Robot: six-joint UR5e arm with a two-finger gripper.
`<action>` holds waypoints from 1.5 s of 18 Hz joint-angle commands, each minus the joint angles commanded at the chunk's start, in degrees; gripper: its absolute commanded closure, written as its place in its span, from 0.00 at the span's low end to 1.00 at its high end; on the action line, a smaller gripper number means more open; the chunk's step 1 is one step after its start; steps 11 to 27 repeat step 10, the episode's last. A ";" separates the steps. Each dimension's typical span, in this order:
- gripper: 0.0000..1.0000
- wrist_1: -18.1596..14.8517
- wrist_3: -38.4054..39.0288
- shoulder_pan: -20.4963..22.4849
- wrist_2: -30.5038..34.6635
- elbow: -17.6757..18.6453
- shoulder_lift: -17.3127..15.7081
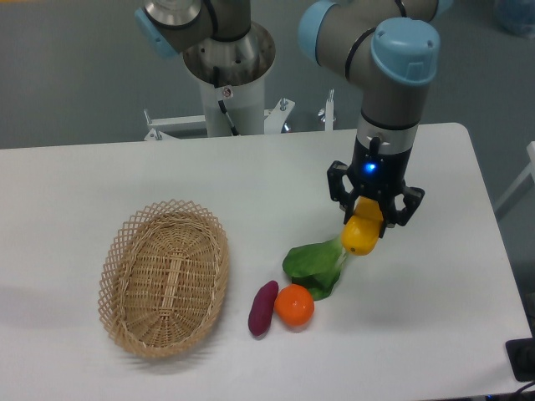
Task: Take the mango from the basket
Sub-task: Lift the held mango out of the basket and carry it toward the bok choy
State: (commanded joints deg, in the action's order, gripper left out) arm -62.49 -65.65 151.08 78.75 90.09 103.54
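Mango (360, 236) is out of the basket (125, 251), clamped in the hand (368, 219) & held above the tabletop (100, 175) at basket's 3 o'clock, just over leafy green (313, 266). Basket looks bare; pick seems basically done, maybe lift clear
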 joint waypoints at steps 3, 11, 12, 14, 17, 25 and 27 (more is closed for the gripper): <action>0.45 0.17 -0.09 0.09 -0.09 0.26 0.00; 0.45 0.35 -0.09 0.09 -0.09 -0.18 0.00; 0.45 0.35 -0.09 0.09 -0.09 -0.18 0.00; 0.45 0.35 -0.09 0.09 -0.09 -0.18 0.00; 0.45 0.35 -0.09 0.09 -0.09 -0.18 0.00; 0.45 0.35 -0.09 0.09 -0.09 -0.18 0.00; 0.45 0.35 -0.09 0.09 -0.09 -0.18 0.00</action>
